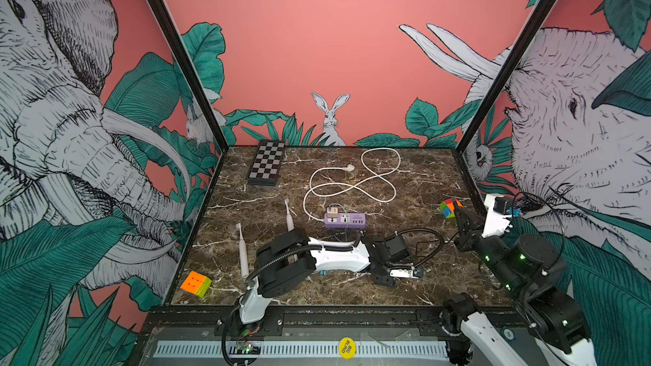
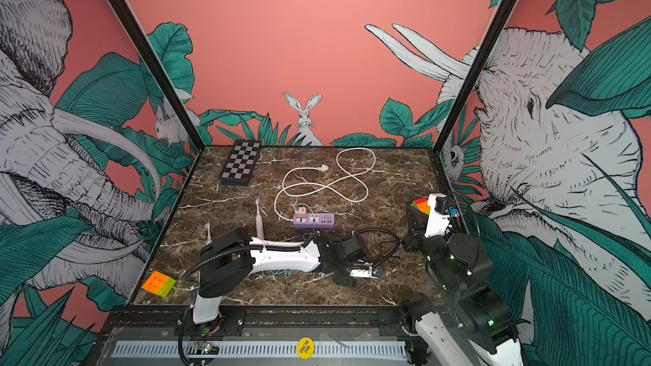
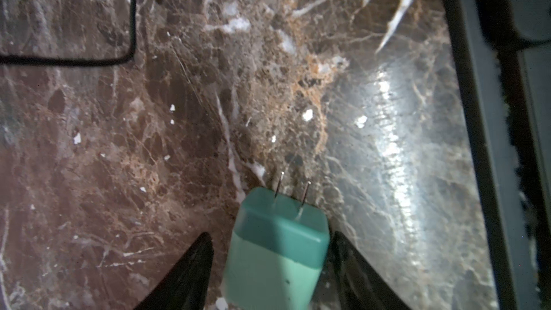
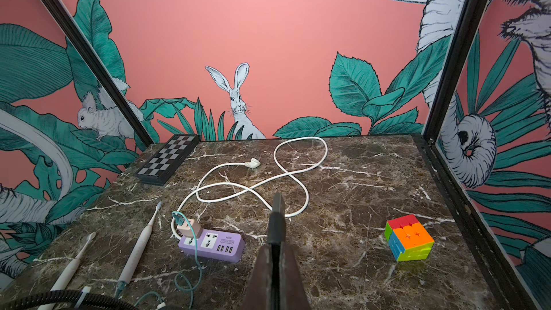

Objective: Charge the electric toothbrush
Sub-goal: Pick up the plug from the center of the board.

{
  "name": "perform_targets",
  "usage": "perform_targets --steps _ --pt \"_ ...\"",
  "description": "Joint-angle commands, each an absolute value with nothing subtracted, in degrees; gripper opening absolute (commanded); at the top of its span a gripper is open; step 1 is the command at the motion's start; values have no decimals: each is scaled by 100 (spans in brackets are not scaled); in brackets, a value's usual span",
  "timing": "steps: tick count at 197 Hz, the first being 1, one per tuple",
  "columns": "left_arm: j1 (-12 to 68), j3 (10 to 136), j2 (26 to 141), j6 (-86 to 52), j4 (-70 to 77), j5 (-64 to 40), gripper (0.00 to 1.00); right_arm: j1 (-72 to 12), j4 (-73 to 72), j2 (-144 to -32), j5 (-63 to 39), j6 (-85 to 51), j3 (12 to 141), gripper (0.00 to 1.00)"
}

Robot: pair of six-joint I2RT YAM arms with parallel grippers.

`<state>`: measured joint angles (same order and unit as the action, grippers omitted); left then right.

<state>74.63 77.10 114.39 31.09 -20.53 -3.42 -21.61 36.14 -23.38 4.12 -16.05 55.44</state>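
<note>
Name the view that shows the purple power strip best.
Right wrist view: the power strip is close, with its sockets and ports plain. Both top views show it small; the left wrist view misses it.

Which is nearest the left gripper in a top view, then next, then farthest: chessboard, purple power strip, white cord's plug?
Measured from the left gripper at the front of the table:
1. purple power strip, just behind it, mid-table.
2. white plug, farther back, centre.
3. chessboard, back-left corner.
</note>
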Motion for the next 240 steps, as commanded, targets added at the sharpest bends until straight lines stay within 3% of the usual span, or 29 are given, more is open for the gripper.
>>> perform_targets --steps 1,106,122,133,151,240 --pt "7448 7919 11470 3045 -2364 -524 61 -2138 3572 -2291 405 -1556 5661 0" --pt "7406 7840 11235 2481 -2696 -390 43 -2136 3603 -2276 353 -1580 5726 0" --pt "7334 7815 11136 2217 -2837 -361 32 -2137 3614 -2259 338 -1589 5722 0" --pt "7244 7796 11030 1925 -2999 -430 30 -2138 3637 -2249 334 -1595 5721 0" --pt "7043 7543 10716 1324 -2949 -663 15 -2138 3648 -2239 304 -1606 5693 0" --pt "6803 6092 9667 -1464 -2689 -1182 16 -2136 3423 -2259 -344 -2021 5144 0"
